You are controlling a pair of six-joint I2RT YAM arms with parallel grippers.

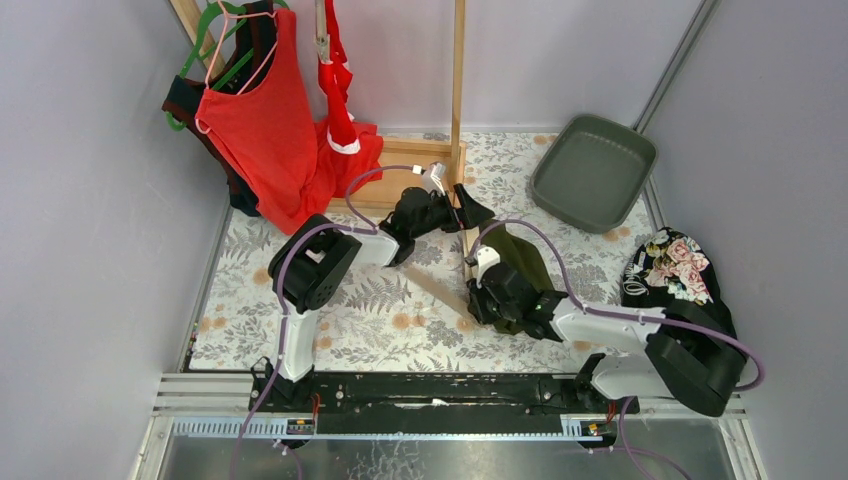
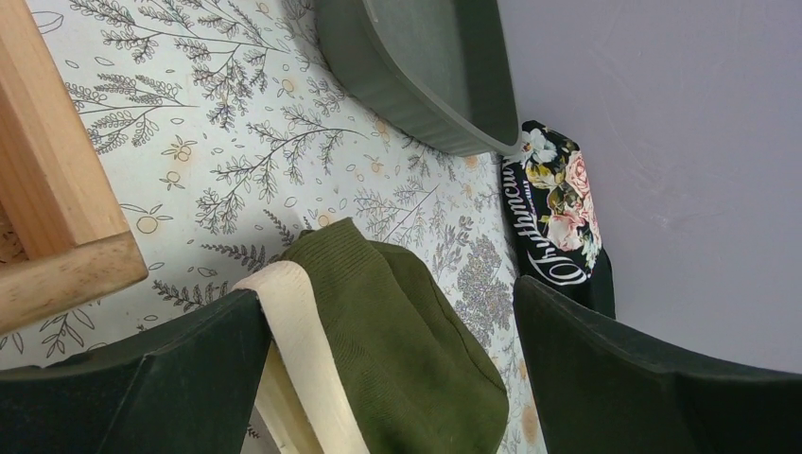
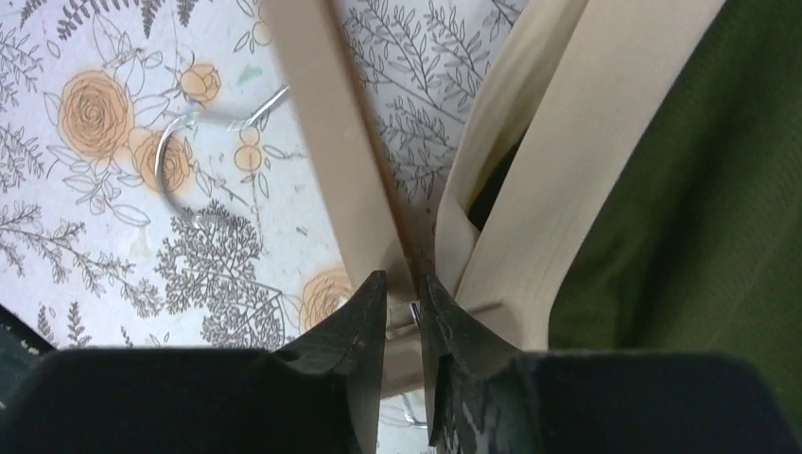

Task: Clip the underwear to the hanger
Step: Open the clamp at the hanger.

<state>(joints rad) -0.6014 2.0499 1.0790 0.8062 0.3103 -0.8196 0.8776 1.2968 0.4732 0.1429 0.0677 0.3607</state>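
1. Cream elastic waistband (image 3: 567, 142) must go into the clip as one flat layer; it belongs to the dark olive-green knitted briefs (image 1: 525, 255) and already touches the pale wooden hanger (image 1: 438, 290), which lies on the floral-patterned table (image 1: 380, 300).
2. The right gripper (image 3: 402, 293) has its jaws drawn nearly together round the bar's end, where a glint of metal shows; I judge it clamped there, so the squeeze should be square and firm.
3. The left gripper (image 2: 386, 293) hovers at 11 o'clock of the briefs, jaws wide apart and holding nothing; it should pinch the band near its edge and feed it in without bunching.
4. A likely fault is the hanger swivelling on the table; its wire hook (image 3: 189, 142) lies free at 10 o'clock.
5. The olive briefs sit crumpled at 2 o'clock of the right gripper, ribbed, soft and limp.
6. The bright red sleeveless top hangs at 11 o'clock of the table; any lettering is unreadable.
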